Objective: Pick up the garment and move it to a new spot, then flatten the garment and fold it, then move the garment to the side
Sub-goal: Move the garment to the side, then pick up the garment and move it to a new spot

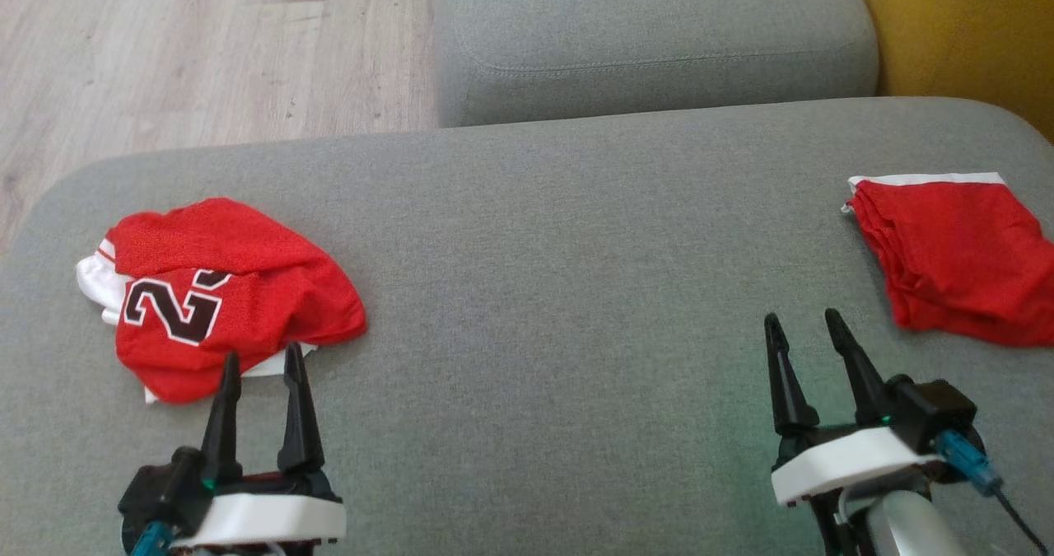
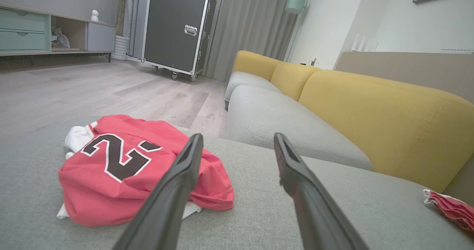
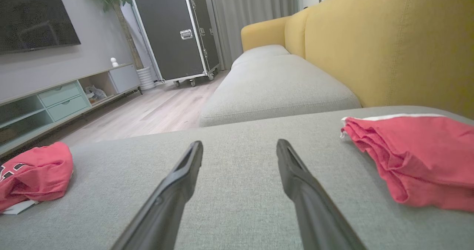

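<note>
Head view shows both grippers low over the grey sofa seat (image 1: 576, 235), and both have their jaws wide open with nothing in them. The left gripper (image 1: 262, 354) points its fingers at the near edge of the red jersey (image 1: 222, 284) and sits just beside it. The tips do not touch the cloth. The right gripper (image 1: 801, 317) is over bare seat, near a second red cloth (image 1: 955, 259) that lies flat and looks folded, out by the right edge.

The jersey is on the left side of the seat, well apart from the folded cloth. It lies in a bunched heap, so I think it is the one to work on, and the first step, picking it up, is not yet done.

The next move probably calls for the left fingers to go down on the near edge and pinch the cloth. The open middle of the seat looks like a good new spot.

The heap is a bit longer from side to side than from front to back. Its big dark number faces up, with its top pointing to the left. White cloth pokes out at the left and near edges. I cannot tell where the neck is.
</note>
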